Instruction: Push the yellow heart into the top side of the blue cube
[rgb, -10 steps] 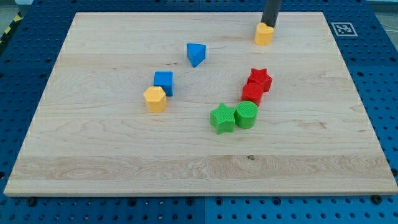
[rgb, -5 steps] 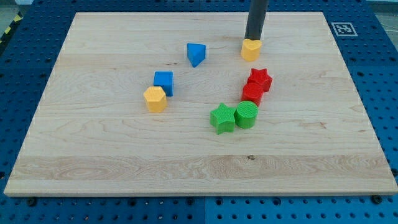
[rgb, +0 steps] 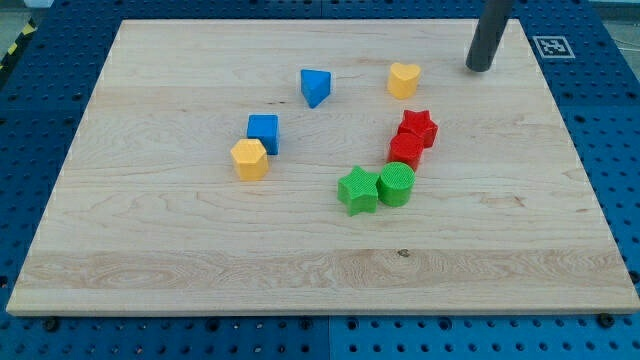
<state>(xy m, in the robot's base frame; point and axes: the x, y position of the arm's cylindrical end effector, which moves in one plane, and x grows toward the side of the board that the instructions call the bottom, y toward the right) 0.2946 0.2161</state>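
The yellow heart (rgb: 403, 80) lies near the view's top, right of centre. The blue cube (rgb: 263, 132) sits left of centre, touching a yellow hexagonal block (rgb: 249, 159) at its lower left. My tip (rgb: 479, 67) is to the right of the yellow heart and slightly above it, apart from it by a clear gap. The rod rises out of the view's top edge.
A blue triangular block (rgb: 315, 87) lies between the heart and the cube, nearer the top. A red star (rgb: 417, 128) and a red round block (rgb: 405, 151) sit below the heart. A green star (rgb: 358, 190) and green cylinder (rgb: 396, 184) lie below those.
The yellow heart was pushed left and slightly down. My tip then left it and moved to the right, off the heart.
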